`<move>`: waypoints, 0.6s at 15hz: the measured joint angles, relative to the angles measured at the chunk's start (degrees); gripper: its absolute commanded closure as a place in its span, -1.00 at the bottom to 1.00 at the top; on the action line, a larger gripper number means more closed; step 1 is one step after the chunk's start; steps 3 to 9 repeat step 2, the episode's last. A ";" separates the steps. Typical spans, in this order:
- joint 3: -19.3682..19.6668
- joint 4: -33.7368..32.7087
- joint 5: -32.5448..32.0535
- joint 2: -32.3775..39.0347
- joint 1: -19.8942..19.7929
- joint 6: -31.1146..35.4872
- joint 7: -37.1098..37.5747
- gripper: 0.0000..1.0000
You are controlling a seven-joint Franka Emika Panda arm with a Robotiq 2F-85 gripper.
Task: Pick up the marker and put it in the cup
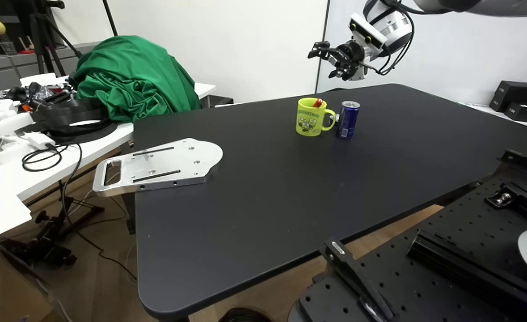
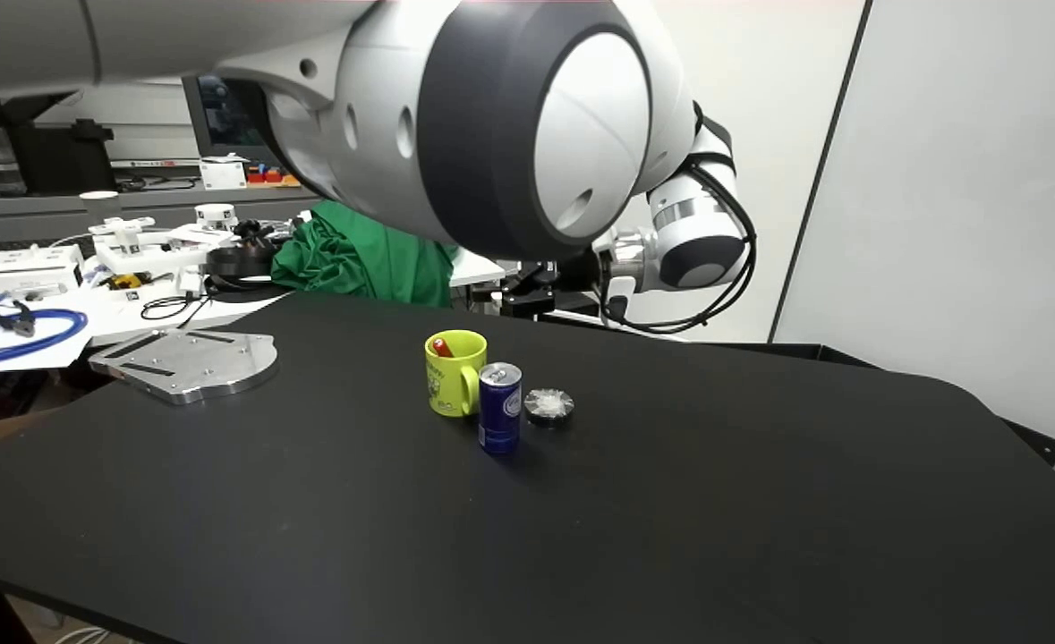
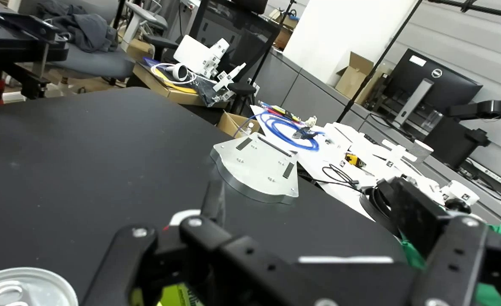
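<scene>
Gripper (image 3: 316, 203): nearest to the wrist camera; its two fingers (image 3: 213, 202) stand wide apart, in released state.
Marker (image 1: 318, 103): inside the cup (image 1: 307, 120), leaning, its red end showing at the mouth in both exterior views.
Cup: yellow-green, upright on the black table (image 1: 254, 201), handle (image 1: 333, 117) at one side.
Can (image 2: 500, 416): dark blue, standing just beside this handle; whether they touch, I cannot tell.
Round piece (image 2: 549, 406): low and dark, with shiny top, near the can.
Metal plate (image 1: 176, 164): well apart from the cup, reaching over the table edge.
</scene>
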State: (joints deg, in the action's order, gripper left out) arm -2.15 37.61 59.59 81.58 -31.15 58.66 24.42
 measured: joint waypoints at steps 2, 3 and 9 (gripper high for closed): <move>0.00 0.01 0.00 0.48 0.00 0.01 -0.15 -1.00; 0.00 0.01 0.00 0.48 0.00 0.01 -0.15 -1.00; 0.00 0.01 0.00 0.48 0.00 0.01 -0.15 -1.00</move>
